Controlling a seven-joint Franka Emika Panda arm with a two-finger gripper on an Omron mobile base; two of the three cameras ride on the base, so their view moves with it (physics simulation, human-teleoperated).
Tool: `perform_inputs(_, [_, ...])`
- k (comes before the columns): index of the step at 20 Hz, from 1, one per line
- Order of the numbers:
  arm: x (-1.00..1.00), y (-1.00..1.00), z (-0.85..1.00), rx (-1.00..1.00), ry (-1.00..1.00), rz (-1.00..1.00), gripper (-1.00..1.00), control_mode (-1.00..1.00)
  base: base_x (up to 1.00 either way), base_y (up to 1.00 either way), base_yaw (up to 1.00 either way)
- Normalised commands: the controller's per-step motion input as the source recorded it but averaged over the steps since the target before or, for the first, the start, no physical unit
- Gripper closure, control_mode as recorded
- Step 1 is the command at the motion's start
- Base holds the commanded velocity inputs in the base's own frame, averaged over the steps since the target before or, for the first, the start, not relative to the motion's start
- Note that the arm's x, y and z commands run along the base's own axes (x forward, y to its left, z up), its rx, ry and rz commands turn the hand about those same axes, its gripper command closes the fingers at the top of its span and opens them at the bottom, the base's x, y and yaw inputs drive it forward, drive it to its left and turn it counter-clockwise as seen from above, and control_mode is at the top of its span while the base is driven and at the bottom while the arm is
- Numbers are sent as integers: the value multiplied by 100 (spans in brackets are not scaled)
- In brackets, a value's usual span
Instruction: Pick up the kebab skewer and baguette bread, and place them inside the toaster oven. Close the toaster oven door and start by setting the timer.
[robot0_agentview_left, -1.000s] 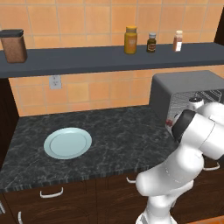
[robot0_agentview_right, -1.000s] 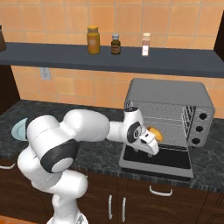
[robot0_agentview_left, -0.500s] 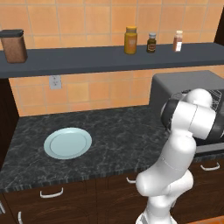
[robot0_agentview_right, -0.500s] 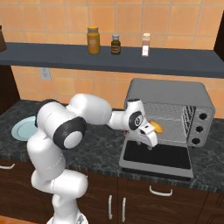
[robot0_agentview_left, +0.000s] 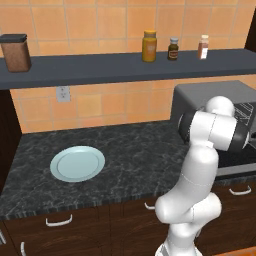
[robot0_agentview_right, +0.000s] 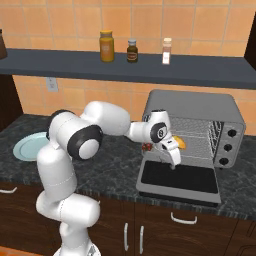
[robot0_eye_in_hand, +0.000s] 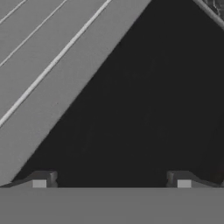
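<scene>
The grey toaster oven (robot0_agentview_right: 200, 102) stands on the counter at the right, and its top (robot0_agentview_left: 210, 95) shows behind my arm in the left base view. Its toaster oven door (robot0_agentview_right: 180, 177) lies folded down flat. The golden baguette bread (robot0_agentview_right: 182, 143) rests on the wire rack inside. Small dark red chunks of the kebab skewer (robot0_agentview_right: 146, 146) peek out at the oven's left front edge, by my wrist. My gripper (robot0_agentview_right: 175, 161) hangs open just above the door, holding nothing. In the hand view, the gripper (robot0_eye_in_hand: 111, 181) faces the door's dark glass (robot0_eye_in_hand: 144, 109) with its tips wide apart.
A pale blue plate (robot0_agentview_left: 77, 163) sits bare on the dark counter at the left, also in the right base view (robot0_agentview_right: 27, 146). A shelf (robot0_agentview_right: 125, 67) above carries a few jars. Three knobs (robot0_agentview_right: 229, 147) line the oven's right front.
My arm's elbow has swung up and toward the oven, while the hand stayed at the oven's mouth. The baguette bread has shifted up and back in the right base view, apart from the fingers.
</scene>
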Motion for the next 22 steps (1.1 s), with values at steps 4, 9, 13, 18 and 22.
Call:
perform_inputs(4, [4, 0, -13, 0, 4, -28, -100, -100, 0, 0, 0])
perform_inputs(9, [8, 0, -6, 0, 3, -25, -100, -100, 0, 0, 0])
perform_inputs(13, [-16, -12, 0, 0, 0, -18, -100, -100, 0, 0, 0])
perform_inputs(18, [-71, -13, 2, 0, 1, -8, -100, -100, 0, 0, 0])
perform_inputs(22, [-67, 0, 18, 0, 1, 1, -100, -100, 0, 0, 0])
